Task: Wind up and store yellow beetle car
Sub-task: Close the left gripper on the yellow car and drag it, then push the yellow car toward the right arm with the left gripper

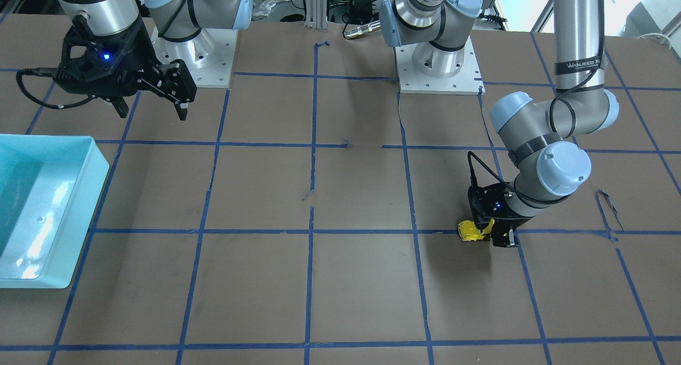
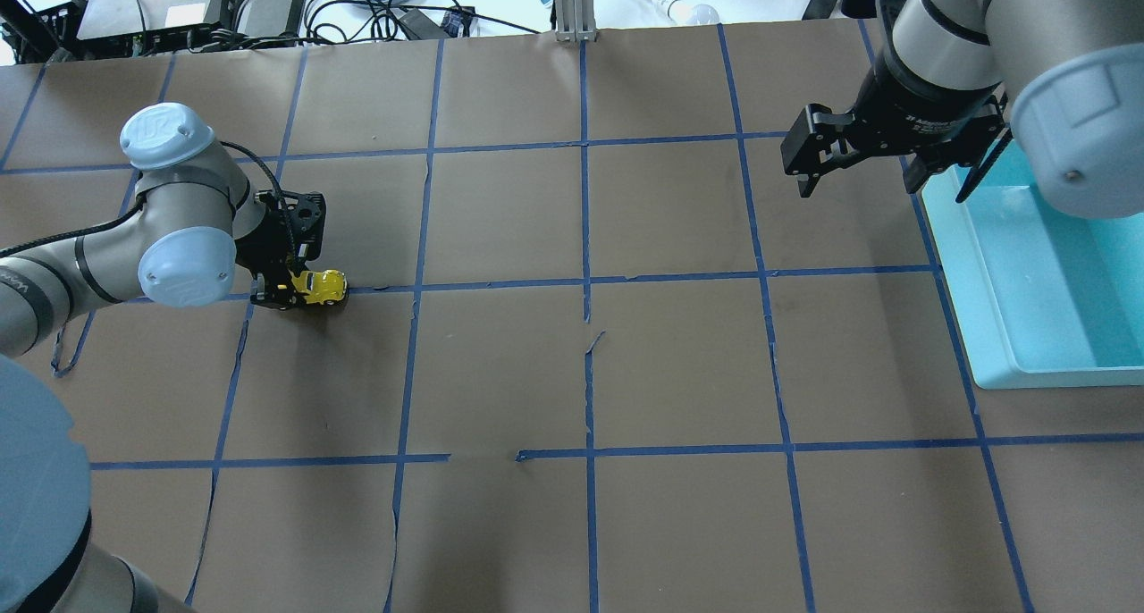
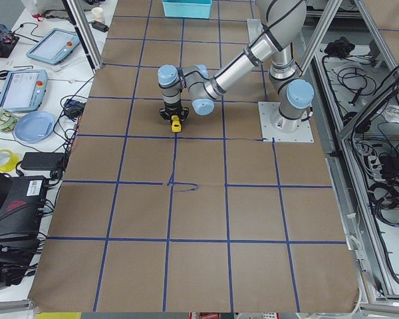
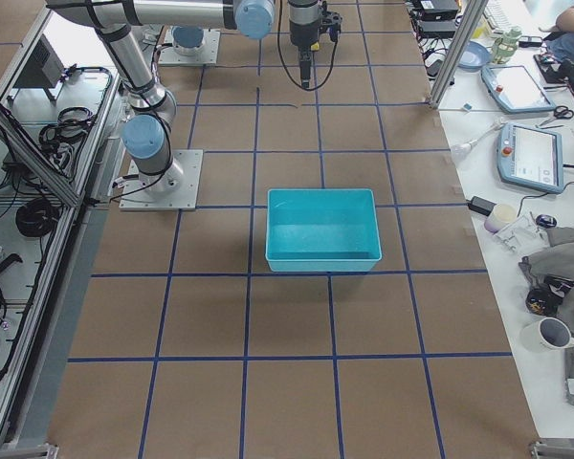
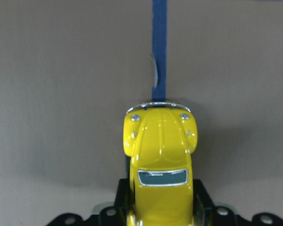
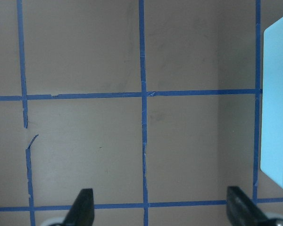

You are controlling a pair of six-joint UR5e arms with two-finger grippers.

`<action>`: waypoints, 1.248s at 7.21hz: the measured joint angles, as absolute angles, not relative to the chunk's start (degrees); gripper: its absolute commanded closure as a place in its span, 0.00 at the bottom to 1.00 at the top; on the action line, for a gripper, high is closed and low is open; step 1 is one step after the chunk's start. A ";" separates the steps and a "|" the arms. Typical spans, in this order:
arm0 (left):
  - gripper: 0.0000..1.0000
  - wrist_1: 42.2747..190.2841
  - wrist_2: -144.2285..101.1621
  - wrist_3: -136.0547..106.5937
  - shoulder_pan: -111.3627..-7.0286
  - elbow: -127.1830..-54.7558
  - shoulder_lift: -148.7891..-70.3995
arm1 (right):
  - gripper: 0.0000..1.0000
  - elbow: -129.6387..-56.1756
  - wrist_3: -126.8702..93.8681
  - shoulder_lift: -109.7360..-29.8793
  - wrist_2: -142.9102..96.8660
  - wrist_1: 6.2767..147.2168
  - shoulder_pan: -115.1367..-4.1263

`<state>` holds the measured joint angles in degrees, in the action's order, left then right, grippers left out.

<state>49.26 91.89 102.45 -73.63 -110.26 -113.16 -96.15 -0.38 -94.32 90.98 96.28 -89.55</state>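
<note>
The yellow beetle car (image 5: 160, 165) is gripped around its rear by the left tool (image 2: 288, 284), low on the tabletop (image 2: 572, 372) in the left half, approx. midway btwn the robot-side & operators' edges, nose on a blue tape line (image 5: 159, 47). For a clean wind-up, the wheels should prob. be kept pressed flat & the car drawn straight back along the tape, w/o tilt or slackened grip. The right tool (image 2: 887, 182) is spread wide & empty, held just beside the teal bin (image 2: 1055, 373) towards the right edge.

Flat table (image 2: 581, 372) runs from the yellow beetle car (image 2: 323, 284) in our left gripper (image 2: 299, 289) to the bin (image 2: 1028, 376), our right gripper (image 2: 885, 188) hanging beside its rim.
</note>
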 measured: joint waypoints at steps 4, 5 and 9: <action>0.65 49.43 91.95 102.82 -70.96 -110.36 -113.16 | 0.00 -96.15 -0.42 -94.26 91.05 96.28 -89.54; 0.63 49.42 91.97 102.83 -70.89 -110.34 -113.19 | 0.00 -96.15 -0.38 -94.25 91.08 96.26 -89.52; 0.21 49.40 92.00 102.82 -69.99 -110.31 -113.18 | 0.00 -96.15 -0.41 -94.27 91.19 96.28 -89.48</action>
<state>49.40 92.00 102.82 -69.99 -110.31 -113.18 -96.15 -0.41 -94.27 91.19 96.28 -89.48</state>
